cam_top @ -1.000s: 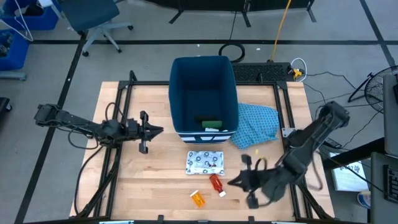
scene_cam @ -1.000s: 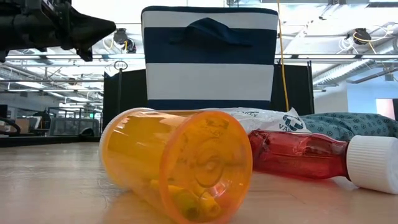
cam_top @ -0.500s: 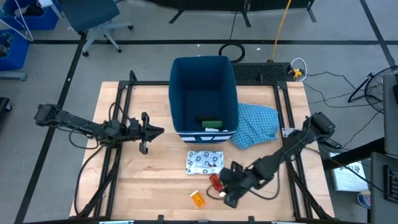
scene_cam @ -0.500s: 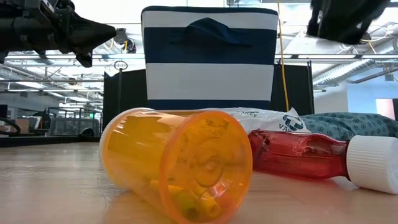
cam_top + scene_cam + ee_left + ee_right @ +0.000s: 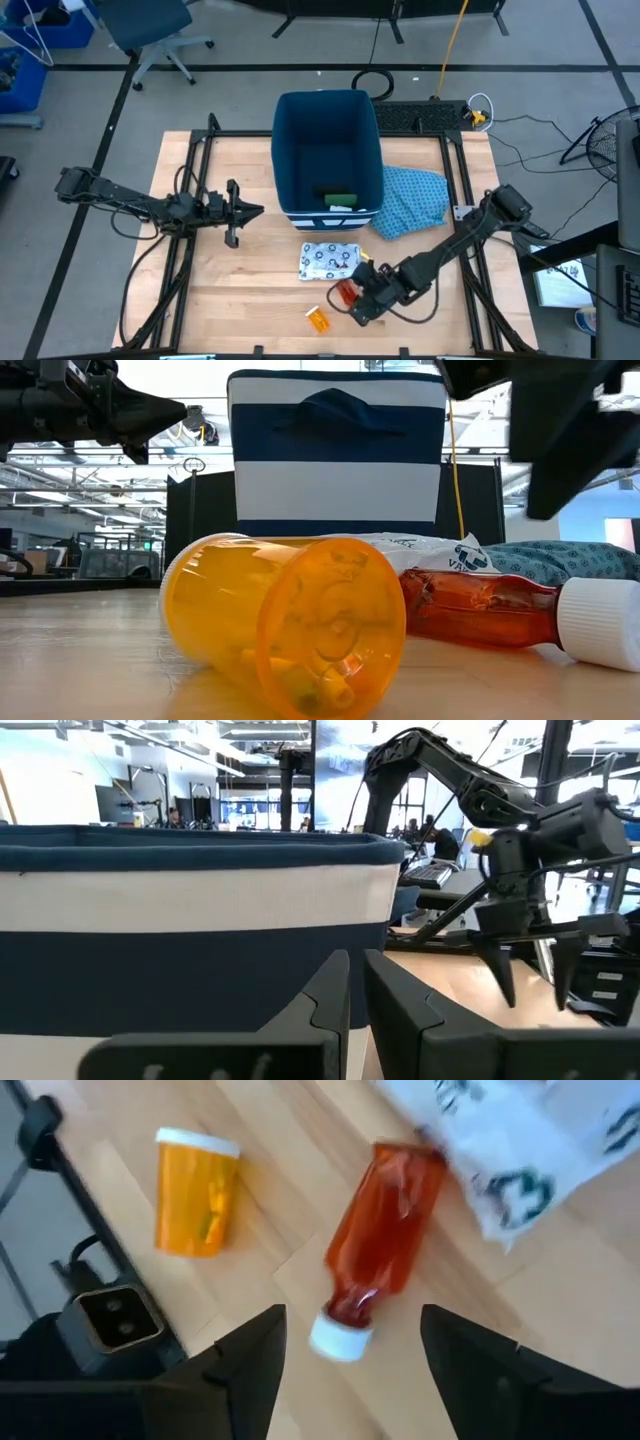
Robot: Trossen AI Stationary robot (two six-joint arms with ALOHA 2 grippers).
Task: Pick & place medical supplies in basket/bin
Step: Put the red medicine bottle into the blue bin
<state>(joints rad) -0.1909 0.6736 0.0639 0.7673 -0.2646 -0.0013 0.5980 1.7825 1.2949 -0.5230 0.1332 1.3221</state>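
The red bottle (image 5: 346, 291) with its white cap (image 5: 339, 1338) lies on its side on the table, its far end against the flat white blue-patterned packet (image 5: 328, 260). My right gripper (image 5: 352, 1316) hovers open just above the bottle's cap end, one finger on either side, touching nothing. The orange vial (image 5: 317, 319) lies on its side nearer the front edge. A green block (image 5: 340, 199) and a small white piece lie at the bottom of the dark-blue bin (image 5: 290, 150). My left gripper (image 5: 252, 210) waits shut, raised left of the bin.
A blue patterned cloth (image 5: 412, 200) lies to the right of the bin. Black frame rails (image 5: 190, 240) run along the table's left and right sides. Bare wood lies between my left gripper and the packet.
My right gripper has tilted downward, come down over the red bottle and opened. The bottle, vial and packet have stayed where they were.
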